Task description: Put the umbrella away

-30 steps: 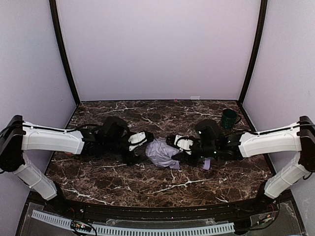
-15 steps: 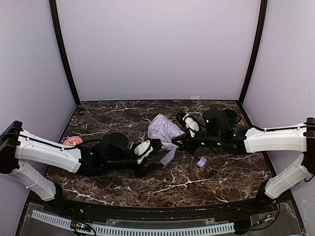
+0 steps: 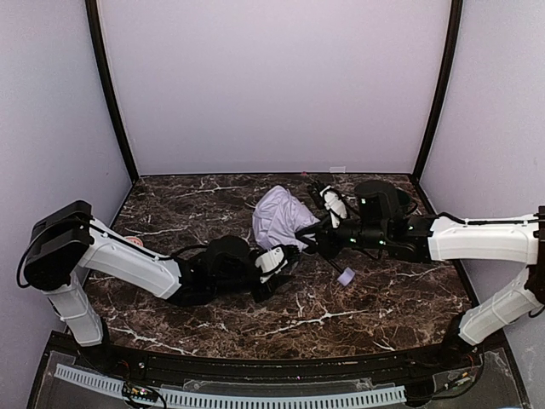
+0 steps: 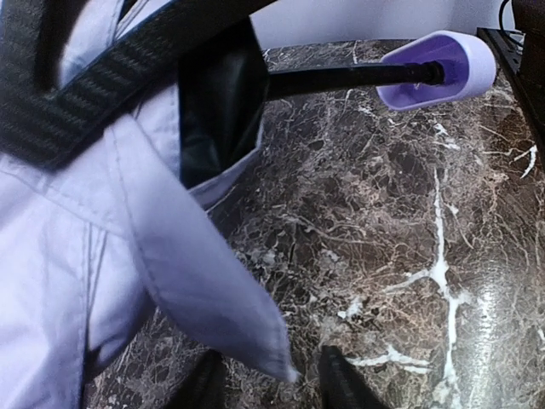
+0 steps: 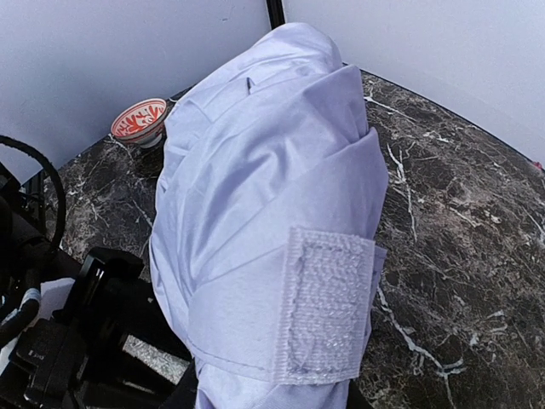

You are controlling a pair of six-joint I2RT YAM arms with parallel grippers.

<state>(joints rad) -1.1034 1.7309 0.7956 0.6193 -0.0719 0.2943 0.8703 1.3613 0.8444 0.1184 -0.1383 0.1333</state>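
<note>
The umbrella (image 3: 279,218) is a folded pale lavender bundle, held off the marble at the middle back. My right gripper (image 3: 315,225) is shut on it; in the right wrist view the bundle (image 5: 272,196) fills the frame, its velcro tab (image 5: 328,302) faces the camera, and the fingers flank its lower end (image 5: 277,400). The black shaft (image 4: 341,79) ends in the lavender handle knob (image 3: 346,275). My left gripper (image 3: 283,256) sits low just below the bundle. Its jaws stand narrowly apart (image 4: 271,388), with the tip of a hanging fabric flap (image 4: 213,298) between them.
A red-and-white bowl (image 5: 140,119) stands at the table's left side, behind the left arm. Lavender walls with black corner posts (image 3: 111,94) close in the marble table (image 3: 341,319) on three sides.
The right gripper carried the umbrella from the table's middle up and back. The left arm slid right under the bundle, and its jaws have narrowed around the hanging flap.
</note>
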